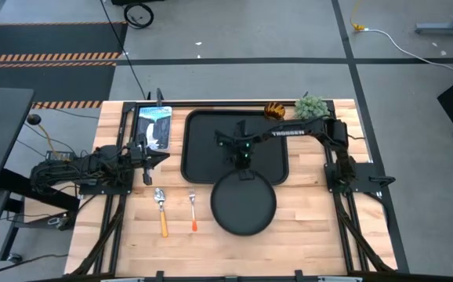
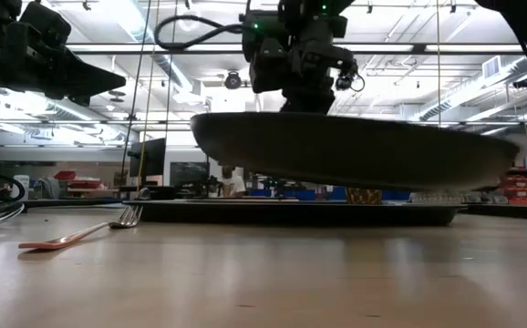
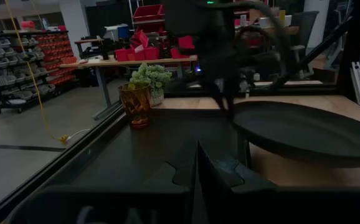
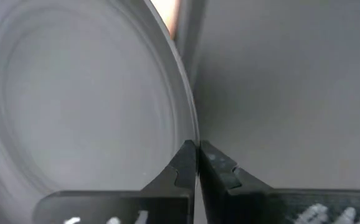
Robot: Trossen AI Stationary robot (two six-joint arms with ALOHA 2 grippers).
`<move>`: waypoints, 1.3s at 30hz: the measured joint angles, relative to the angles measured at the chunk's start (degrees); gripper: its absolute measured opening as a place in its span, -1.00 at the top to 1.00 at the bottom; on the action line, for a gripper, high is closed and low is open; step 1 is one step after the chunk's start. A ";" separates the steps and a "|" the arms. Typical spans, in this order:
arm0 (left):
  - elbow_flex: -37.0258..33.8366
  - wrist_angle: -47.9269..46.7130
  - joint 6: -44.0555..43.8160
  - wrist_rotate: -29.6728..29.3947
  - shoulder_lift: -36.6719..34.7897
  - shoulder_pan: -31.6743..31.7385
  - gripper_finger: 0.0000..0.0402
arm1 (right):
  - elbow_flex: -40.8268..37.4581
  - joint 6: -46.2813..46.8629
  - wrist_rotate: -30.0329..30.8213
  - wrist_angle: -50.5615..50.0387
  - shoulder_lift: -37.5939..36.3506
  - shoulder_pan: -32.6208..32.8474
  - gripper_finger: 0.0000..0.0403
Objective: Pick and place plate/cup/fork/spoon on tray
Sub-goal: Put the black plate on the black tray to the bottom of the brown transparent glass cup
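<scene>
- Surface: light wood-plank table (image 1: 305, 235). Grey floor around it; beyond it, a workshop room with ceiling strip lights and red storage bins on shelves.
- Nearest row: one spoon (image 1: 161, 210), one fork (image 1: 193, 211), lying side by side on the wood, apart, left of the plate.
- One plate (image 1: 243, 205): lifted off the table, tilted, half past the tray's near edge.
- Right gripper (image 1: 244, 162): fingers clamped on the plate's far rim, over the tray.
- One tray (image 1: 203, 149): flat on the table at mid-depth.
- Left gripper (image 1: 157, 157): fingers together, holding nothing, just left of the tray.
- Far edge: one cup (image 1: 274, 111) upright beside one small green plant (image 1: 310, 106), behind the tray's far right corner.
</scene>
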 joint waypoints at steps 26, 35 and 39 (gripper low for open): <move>0.00 0.00 0.00 0.01 0.00 0.00 0.88 | 0.01 -26.06 1.52 3.51 0.00 -20.59 0.94; 0.00 0.00 0.00 -0.01 0.00 0.00 0.88 | -0.23 -30.23 1.51 5.73 -0.05 -23.66 0.94; 0.00 0.00 -0.01 0.01 0.00 0.00 0.88 | -1.60 -30.64 1.94 5.45 -0.09 -24.36 0.94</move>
